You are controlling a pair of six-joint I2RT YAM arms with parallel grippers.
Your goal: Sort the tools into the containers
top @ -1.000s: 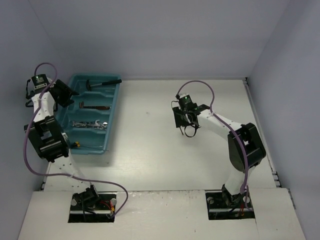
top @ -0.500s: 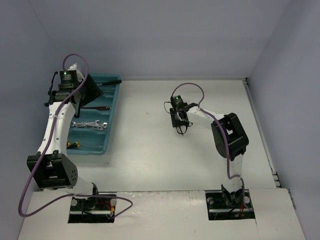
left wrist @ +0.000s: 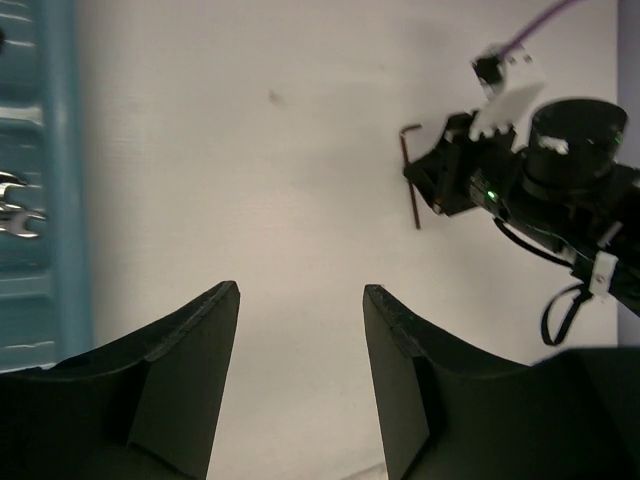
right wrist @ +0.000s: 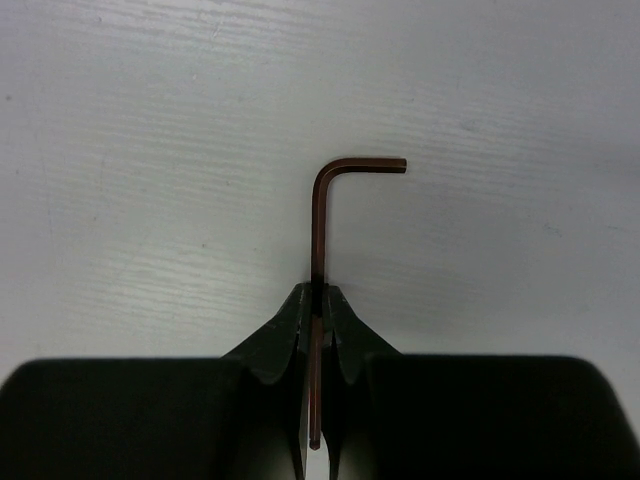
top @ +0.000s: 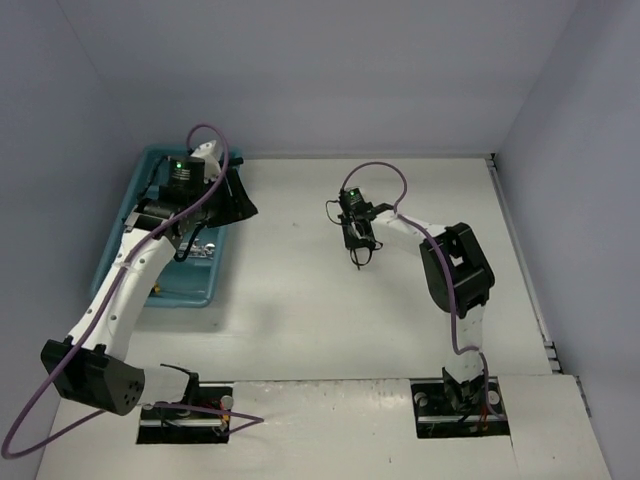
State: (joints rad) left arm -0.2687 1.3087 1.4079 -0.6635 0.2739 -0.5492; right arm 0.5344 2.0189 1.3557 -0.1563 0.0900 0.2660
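Pick step: right gripper (right wrist: 316, 300) pinching the long leg of the reddish Allen key (right wrist: 320, 215) on the table (top: 300, 300), well apart from the tray (top: 185, 298); left gripper (left wrist: 300, 300) spread, empty, beside the tray; next: lift, carry left, drop in a compartment.

Open table (top: 300, 300) right of tray (top: 190, 298)

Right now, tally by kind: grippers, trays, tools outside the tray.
Grippers: 2 (left gripper open, right gripper shut)
Teal tray: 1
Tools outside the tray: 1, a reddish-brown hex key in the right gripper
Total: 4
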